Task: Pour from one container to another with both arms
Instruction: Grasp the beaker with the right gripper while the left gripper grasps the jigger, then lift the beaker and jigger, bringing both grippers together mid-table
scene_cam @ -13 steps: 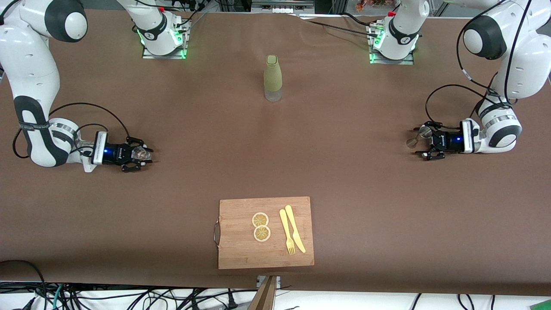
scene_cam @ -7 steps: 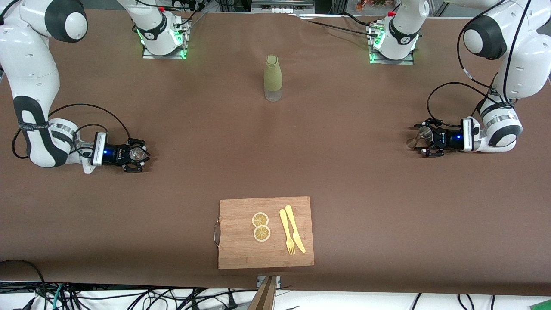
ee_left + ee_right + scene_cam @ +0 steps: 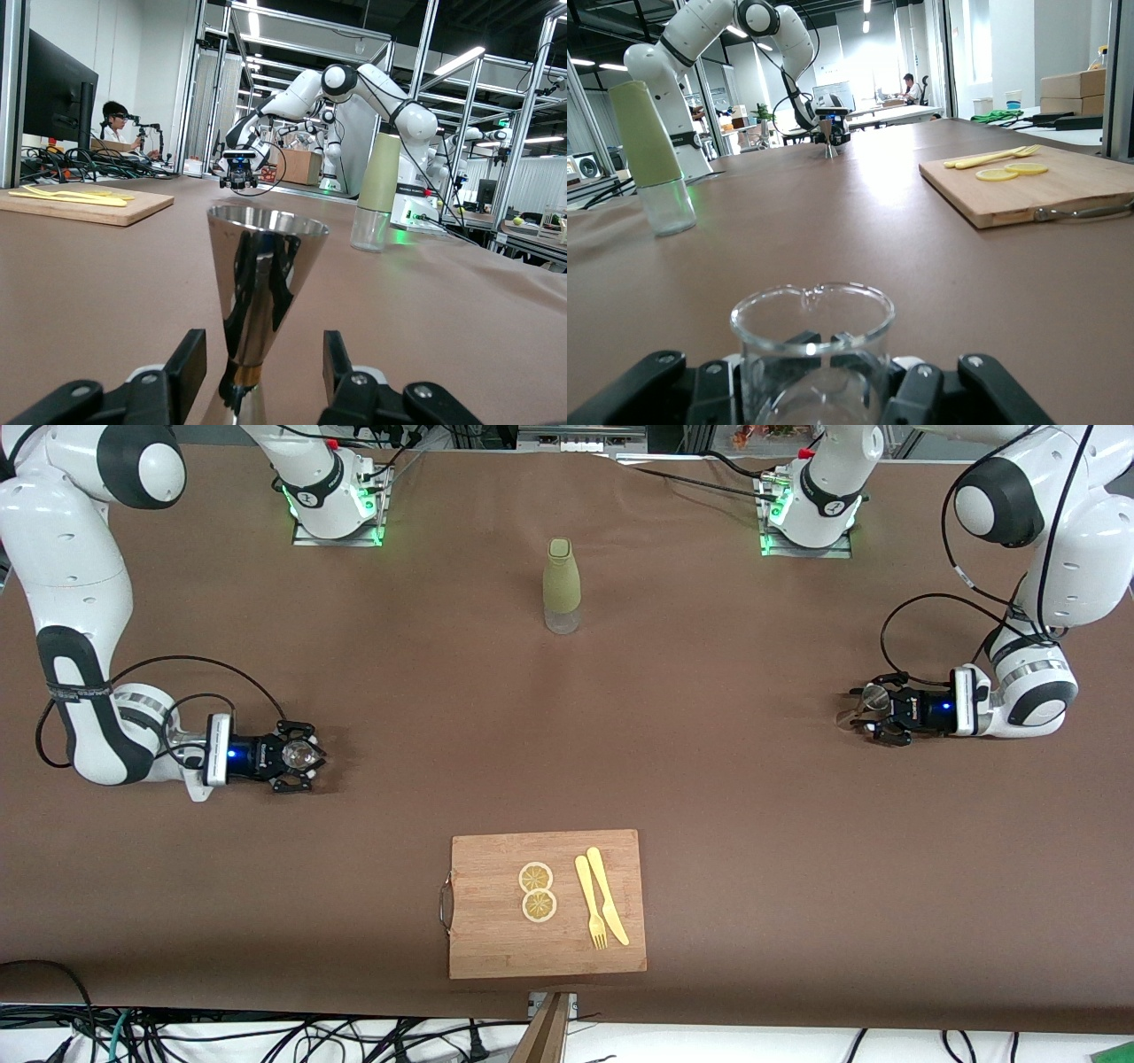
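Observation:
The tiny clear glass tumbler (image 3: 300, 755) is at the right arm's end of the table, between the fingers of my right gripper (image 3: 306, 756). In the right wrist view the tumbler (image 3: 811, 350) fills the gap of the right gripper (image 3: 815, 400), whose fingers (image 3: 714, 390) press its sides. At the left arm's end the silvery jigger (image 3: 862, 706) stands upright on the table. My left gripper (image 3: 873, 710) lies low around it. In the left wrist view the jigger (image 3: 262, 274) stands midway in the left gripper (image 3: 263, 365), with a gap on each side of its waist.
A tall green-sleeved bottle (image 3: 562, 584) stands mid-table toward the bases. A wooden cutting board (image 3: 496, 939) lies near the front edge with two lemon slices (image 3: 537, 891) and a yellow fork and knife (image 3: 601, 908). Brown tabletop stretches between the two grippers.
My right gripper has shifted toward the table's middle and nearer the front camera, carrying the tumbler along. The left gripper's fingers have drawn in a little around the jigger, which has stayed put.

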